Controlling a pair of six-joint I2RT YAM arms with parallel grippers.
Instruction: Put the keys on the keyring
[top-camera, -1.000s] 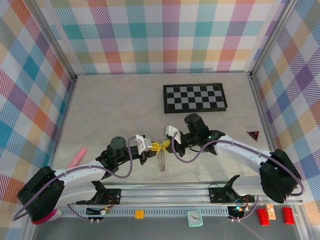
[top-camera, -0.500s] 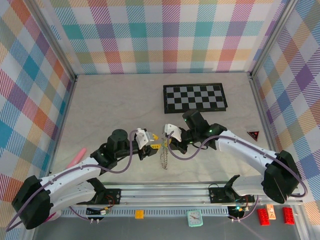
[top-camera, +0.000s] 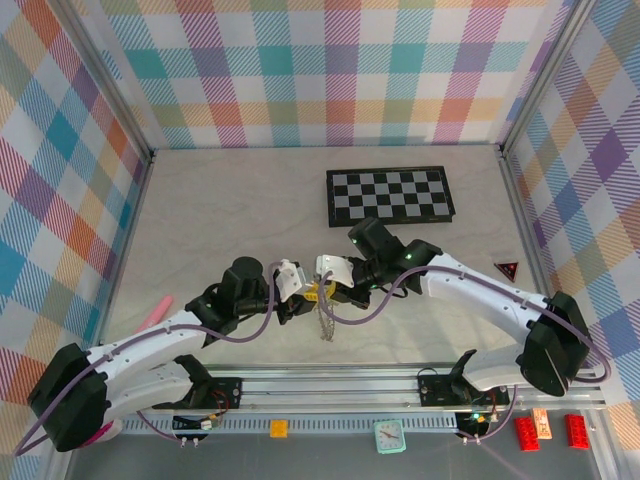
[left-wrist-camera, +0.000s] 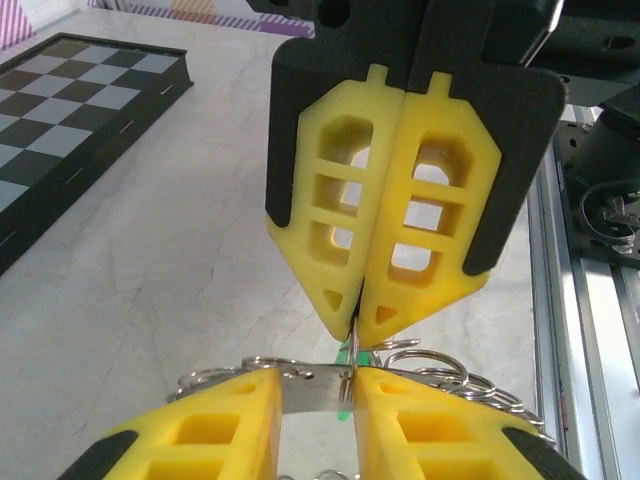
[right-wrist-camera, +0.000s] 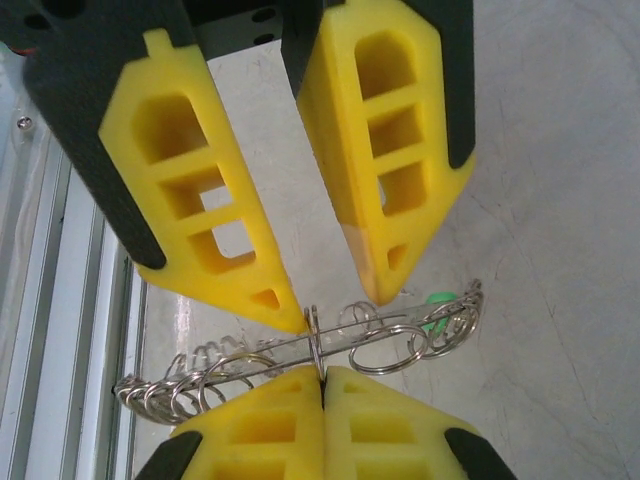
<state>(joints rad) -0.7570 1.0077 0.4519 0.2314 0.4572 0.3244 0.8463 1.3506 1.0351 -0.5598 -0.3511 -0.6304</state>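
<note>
The keyring (top-camera: 323, 322) hangs edge-on between my two grippers, well above the table's near middle. Seen edge-on, it is a thin metal band (right-wrist-camera: 266, 356) fringed with small wire loops. My right gripper (right-wrist-camera: 322, 375) is shut on one of those loops and shows from the other side as closed yellow fingers (left-wrist-camera: 355, 335). My left gripper (left-wrist-camera: 315, 385) has its jaws apart, with the keyring's band (left-wrist-camera: 315, 392) running across the gap. Its fingertips (right-wrist-camera: 290, 312) rest at the band. One key's green head (right-wrist-camera: 437, 300) shows at the band's far end; its blade is hidden.
A black-and-white checkerboard (top-camera: 390, 195) lies at the back right. A pink object (top-camera: 153, 315) sits at the left and a red triangle (top-camera: 508, 268) at the right. The metal rail (top-camera: 330, 385) runs along the near edge, below the grippers.
The right gripper has shifted slightly left and the left one slightly right, with the keyring between them. The left jaws, shut a second ago, now stand apart. The right gripper stays shut on the keyring.
</note>
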